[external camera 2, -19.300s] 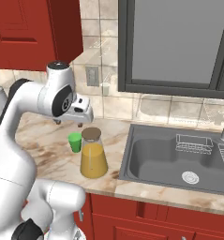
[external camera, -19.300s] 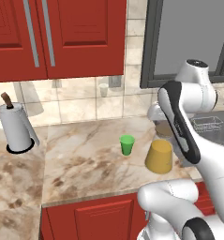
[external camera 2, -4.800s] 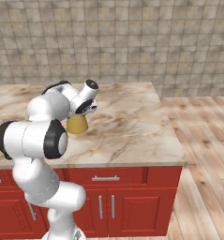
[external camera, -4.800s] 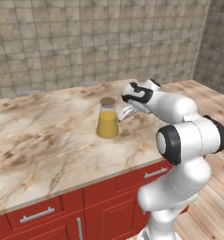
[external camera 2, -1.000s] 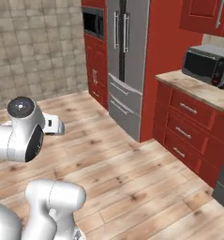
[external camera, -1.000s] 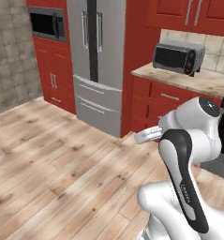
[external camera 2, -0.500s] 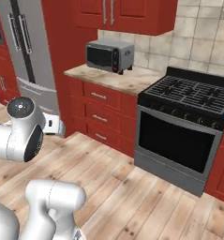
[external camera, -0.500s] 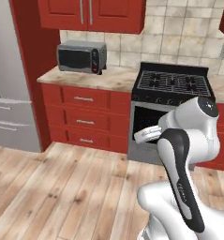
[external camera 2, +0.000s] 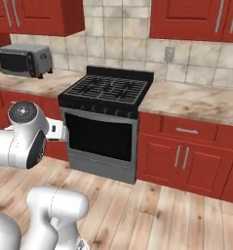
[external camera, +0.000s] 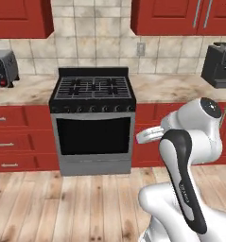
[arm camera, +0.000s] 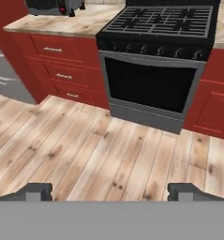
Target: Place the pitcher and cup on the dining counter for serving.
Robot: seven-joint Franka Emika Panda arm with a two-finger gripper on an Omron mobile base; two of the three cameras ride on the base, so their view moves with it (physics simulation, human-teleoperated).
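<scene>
The pitcher, the cup and the dining counter are out of view. My gripper [arm camera: 111, 191] is open, its two dark fingertips [arm camera: 38, 190] standing far apart with nothing between them. It hangs over the wooden floor [arm camera: 108, 150] and faces a black stove [arm camera: 160, 28]. The arm is folded close to the body, with the hand [external camera: 148, 135] held at about oven-door height in front of the red cabinets.
The black stove [external camera: 93, 90] with its oven door [external camera: 94, 136] stands between marble counters [external camera 2: 196, 100] over red drawers and doors. A toaster oven [external camera 2: 24, 58] sits left of the stove, and a dark appliance [external camera: 219, 64] sits on the right counter. Open wooden floor [external camera 2: 162, 210] lies ahead.
The whole picture has swung: the base has moved, and the views passed from the fridge to the toaster oven and now the stove. The arm's pose and the open gripper look the same.
</scene>
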